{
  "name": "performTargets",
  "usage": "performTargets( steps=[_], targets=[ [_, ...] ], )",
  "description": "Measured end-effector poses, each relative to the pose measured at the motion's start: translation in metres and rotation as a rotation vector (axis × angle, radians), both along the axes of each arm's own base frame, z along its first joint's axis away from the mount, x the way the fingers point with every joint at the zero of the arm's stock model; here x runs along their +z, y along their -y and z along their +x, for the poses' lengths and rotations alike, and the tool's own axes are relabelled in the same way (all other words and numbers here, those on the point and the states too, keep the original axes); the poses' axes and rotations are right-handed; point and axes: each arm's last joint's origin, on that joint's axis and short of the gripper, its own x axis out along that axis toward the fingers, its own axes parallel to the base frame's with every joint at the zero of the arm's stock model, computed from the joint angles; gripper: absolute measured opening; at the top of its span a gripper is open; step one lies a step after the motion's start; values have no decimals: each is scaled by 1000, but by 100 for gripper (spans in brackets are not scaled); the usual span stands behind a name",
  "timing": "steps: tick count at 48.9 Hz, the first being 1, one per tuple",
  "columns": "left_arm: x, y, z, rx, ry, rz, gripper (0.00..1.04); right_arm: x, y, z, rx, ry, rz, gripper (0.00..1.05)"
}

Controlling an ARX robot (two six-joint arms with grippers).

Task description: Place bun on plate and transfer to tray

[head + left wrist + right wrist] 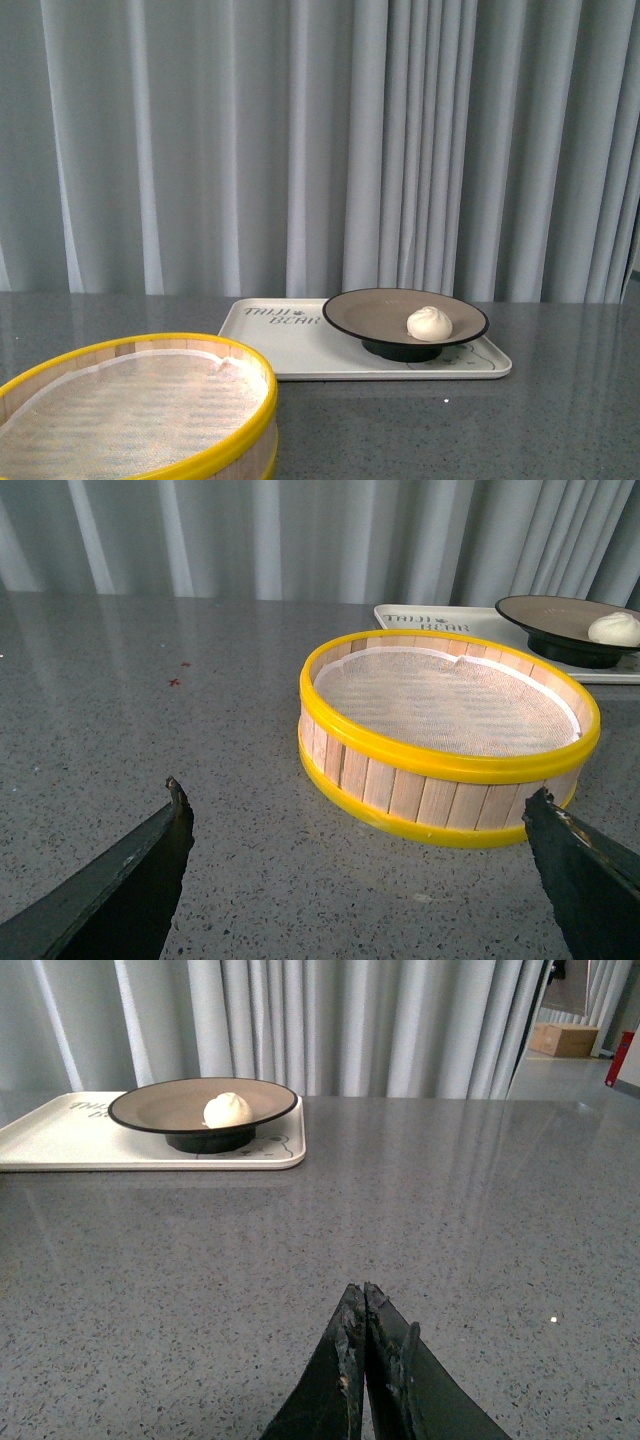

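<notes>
The cream-white bun (429,323) lies on the beige plate (375,312) with its black rim, right of the plate's middle. The plate stands on the right half of the cream tray (270,352), which carries dark lettering. The left wrist view shows the bun (615,629), plate (545,612) and tray (420,620) beyond the steamer basket. My left gripper (360,798) is open over bare table, near the basket. My right gripper (362,1293) is shut with nothing in it, low over the table, well apart from the tray (60,1130), plate (160,1105) and bun (227,1110). Neither arm shows in the front view.
A yellow-rimmed wooden steamer basket (130,410) with a white mesh liner stands at the front left, close to the tray's near left corner. Grey curtains (300,140) hang behind the grey speckled table (560,420). A cardboard box (565,1038) sits on the floor far off.
</notes>
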Motion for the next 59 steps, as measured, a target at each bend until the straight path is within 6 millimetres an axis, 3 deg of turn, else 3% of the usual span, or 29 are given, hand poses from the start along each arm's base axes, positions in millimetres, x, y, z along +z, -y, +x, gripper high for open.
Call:
performTargets(
  steps=[53, 59],
  targets=[
    [0, 0, 0, 0, 0, 0, 98, -3, 0, -23, 2, -1, 0, 2],
    [0, 0, 0, 0, 0, 0, 98, -3, 0, -23, 2, -1, 0, 21]
  ],
)
